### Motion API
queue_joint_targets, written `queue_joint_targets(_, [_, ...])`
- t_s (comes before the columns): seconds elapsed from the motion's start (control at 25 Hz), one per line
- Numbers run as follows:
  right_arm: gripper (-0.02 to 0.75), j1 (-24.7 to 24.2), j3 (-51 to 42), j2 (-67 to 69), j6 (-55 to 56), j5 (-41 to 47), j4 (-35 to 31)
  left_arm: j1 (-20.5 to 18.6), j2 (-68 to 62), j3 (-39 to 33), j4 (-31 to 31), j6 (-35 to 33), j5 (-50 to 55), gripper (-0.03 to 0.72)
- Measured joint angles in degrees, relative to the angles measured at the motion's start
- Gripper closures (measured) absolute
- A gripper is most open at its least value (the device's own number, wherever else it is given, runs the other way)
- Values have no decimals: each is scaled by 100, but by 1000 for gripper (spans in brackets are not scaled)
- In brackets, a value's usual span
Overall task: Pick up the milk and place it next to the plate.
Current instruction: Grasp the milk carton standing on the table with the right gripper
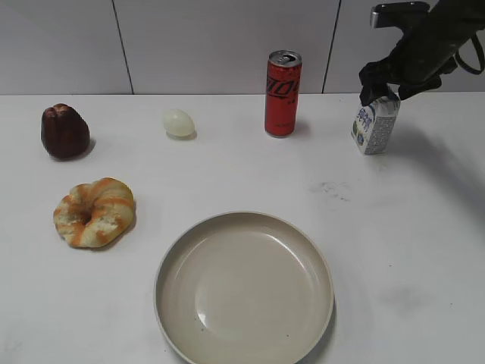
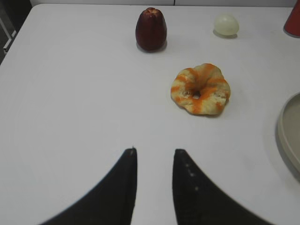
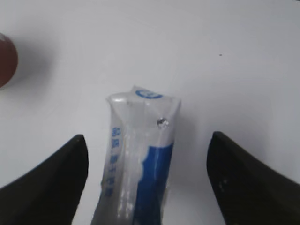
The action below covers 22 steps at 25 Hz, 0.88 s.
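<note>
Exterior view: milk (image 1: 374, 124) found standing on the tabletop (image 1: 227, 171) at about 2 o'clock from the plate (image 1: 244, 287), well apart from it, just right of the red can (image 1: 283, 92). Right tool (image 1: 380, 89) seen directly over the carton top, touching or nearly so; jaw state not readable from here. Egg (image 1: 179, 123), dark fruit (image 1: 65, 131) and glazed bread ring (image 1: 94, 212) noted on the left half, clear of the work.

Left wrist view: left tool (image 2: 155, 151) recorded parted a little, holding nothing, idle above bare tabletop, with the bread ring at 1 o'clock.

Right wrist view: right tool spread wide, fingers (image 3: 56, 176) straddling the milk with clear gaps on both sides; no contact shown.

Judged step: approach complete, grasp not yet made. Next move judged to call for closing squarely on the carton sides without crushing, lifting straight, then carrying toward 7 o'clock and setting down beside the plate rim, not on it.
</note>
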<state>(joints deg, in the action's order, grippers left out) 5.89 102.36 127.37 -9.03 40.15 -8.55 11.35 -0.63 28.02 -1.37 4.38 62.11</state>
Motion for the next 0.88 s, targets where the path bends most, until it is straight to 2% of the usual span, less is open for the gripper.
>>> queue_joint_targets(0.24, [169, 0, 0, 309, 0, -137, 55, 0, 0, 0, 0, 0, 0, 481])
queue_joint_targets(0.48, [375, 0, 1, 350, 0, -60, 76, 0, 0, 0, 0, 0, 0, 481])
queue_joint_targets(0.6, [433, 0, 19, 350, 0, 31, 81, 0, 0, 0, 0, 0, 0, 481])
queue_joint_targets(0.88, [446, 5, 442, 210, -116, 694, 296, 0, 0, 0, 0, 0, 0, 481])
